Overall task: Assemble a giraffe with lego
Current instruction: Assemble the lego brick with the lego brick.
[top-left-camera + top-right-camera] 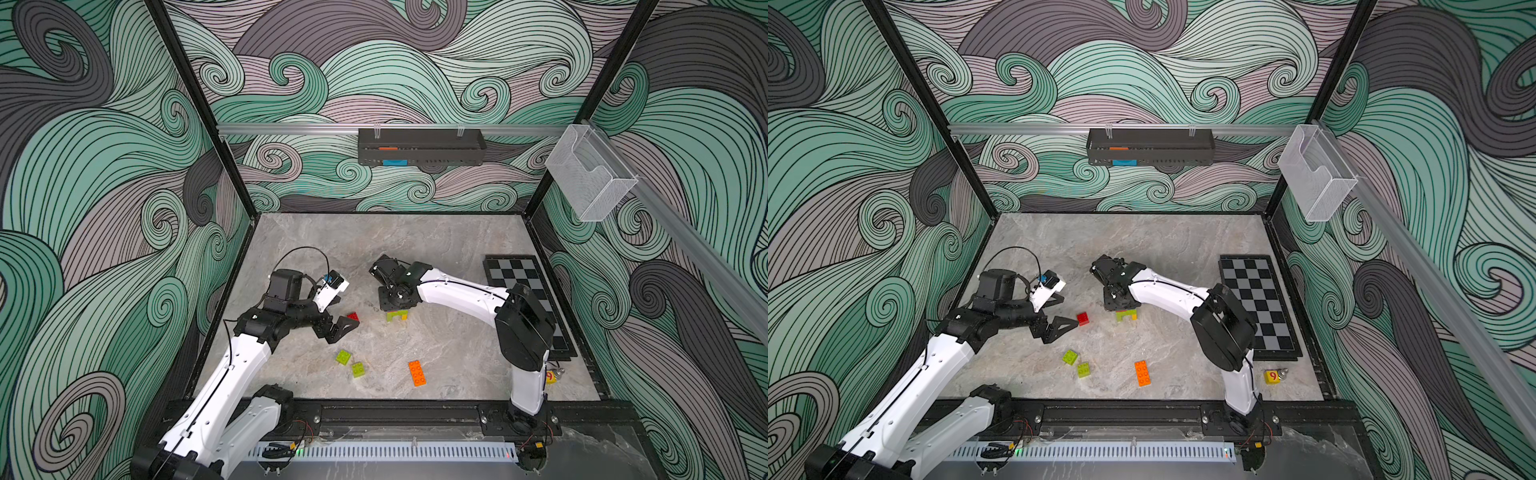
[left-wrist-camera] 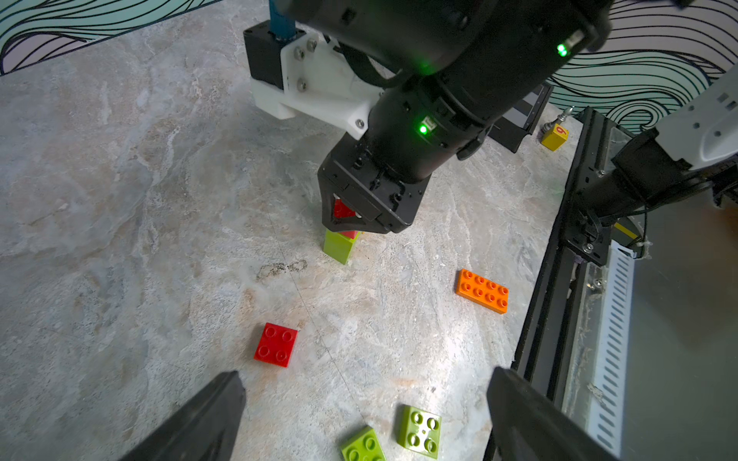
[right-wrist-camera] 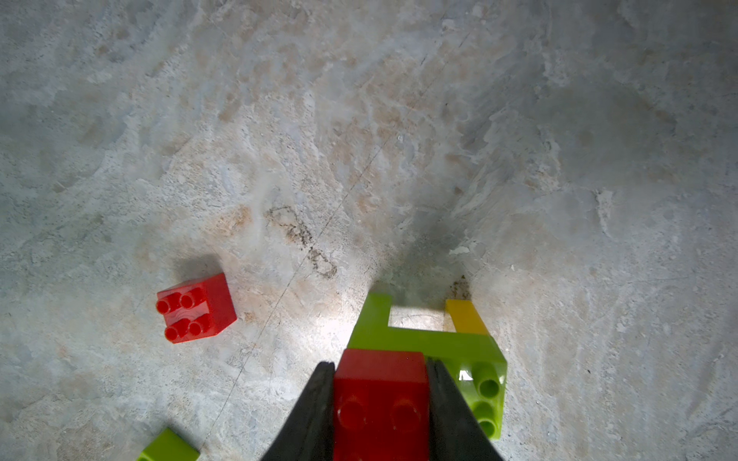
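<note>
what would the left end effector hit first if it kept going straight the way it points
Most likely the loose red brick just ahead, slightly off centre; depth is unclear.

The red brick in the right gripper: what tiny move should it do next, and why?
Probably press the square red plastic brick gently straight down. The right gripper is shut on it, over one end of the long lime green studded brick, which stands on a lime green leg brick and a yellow leg brick. Whether it is fully seated cannot be told.
</note>
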`<act>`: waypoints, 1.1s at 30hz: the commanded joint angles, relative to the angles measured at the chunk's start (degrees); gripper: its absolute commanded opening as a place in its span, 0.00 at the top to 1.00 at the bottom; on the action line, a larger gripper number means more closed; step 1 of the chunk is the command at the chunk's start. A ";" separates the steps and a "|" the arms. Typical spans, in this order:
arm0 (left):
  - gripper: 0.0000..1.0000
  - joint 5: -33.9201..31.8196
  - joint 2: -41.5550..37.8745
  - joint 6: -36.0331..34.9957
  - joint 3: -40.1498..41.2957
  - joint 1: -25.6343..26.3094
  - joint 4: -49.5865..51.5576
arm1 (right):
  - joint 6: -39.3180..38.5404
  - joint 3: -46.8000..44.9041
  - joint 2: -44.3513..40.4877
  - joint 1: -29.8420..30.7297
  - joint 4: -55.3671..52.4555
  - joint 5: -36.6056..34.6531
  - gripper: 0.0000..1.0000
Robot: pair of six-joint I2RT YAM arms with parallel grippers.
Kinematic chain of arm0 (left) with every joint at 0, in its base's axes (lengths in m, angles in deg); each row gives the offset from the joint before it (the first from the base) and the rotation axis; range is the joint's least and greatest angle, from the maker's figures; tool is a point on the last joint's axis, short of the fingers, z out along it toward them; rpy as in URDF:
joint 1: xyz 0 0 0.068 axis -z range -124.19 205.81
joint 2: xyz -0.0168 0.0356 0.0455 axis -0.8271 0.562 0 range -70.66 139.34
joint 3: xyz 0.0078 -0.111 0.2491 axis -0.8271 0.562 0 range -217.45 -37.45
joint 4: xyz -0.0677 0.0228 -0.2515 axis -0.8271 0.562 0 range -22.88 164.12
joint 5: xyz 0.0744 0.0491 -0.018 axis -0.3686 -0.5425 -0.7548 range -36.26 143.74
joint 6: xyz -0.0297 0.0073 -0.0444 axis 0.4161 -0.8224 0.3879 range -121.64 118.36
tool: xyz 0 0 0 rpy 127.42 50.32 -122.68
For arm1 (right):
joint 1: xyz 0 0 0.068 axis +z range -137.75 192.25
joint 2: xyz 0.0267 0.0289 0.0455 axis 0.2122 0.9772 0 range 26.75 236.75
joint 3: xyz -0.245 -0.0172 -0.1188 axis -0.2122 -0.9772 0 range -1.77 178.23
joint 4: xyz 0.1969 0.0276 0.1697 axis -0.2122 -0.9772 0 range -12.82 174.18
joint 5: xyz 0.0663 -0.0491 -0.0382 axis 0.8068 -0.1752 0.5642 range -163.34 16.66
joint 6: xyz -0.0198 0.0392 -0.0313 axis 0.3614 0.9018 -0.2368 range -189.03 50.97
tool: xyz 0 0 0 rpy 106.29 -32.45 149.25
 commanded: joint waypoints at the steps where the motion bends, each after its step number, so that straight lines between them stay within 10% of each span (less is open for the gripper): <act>1: 0.01 0.88 -0.16 -1.00 -0.30 0.19 0.48 | 0.30 -3.85 4.33 1.30 -9.38 0.63 1.00; 33: 0.01 0.98 0.11 -0.92 -0.39 -0.16 0.55 | -2.28 -11.17 3.86 -2.17 -5.77 4.17 1.00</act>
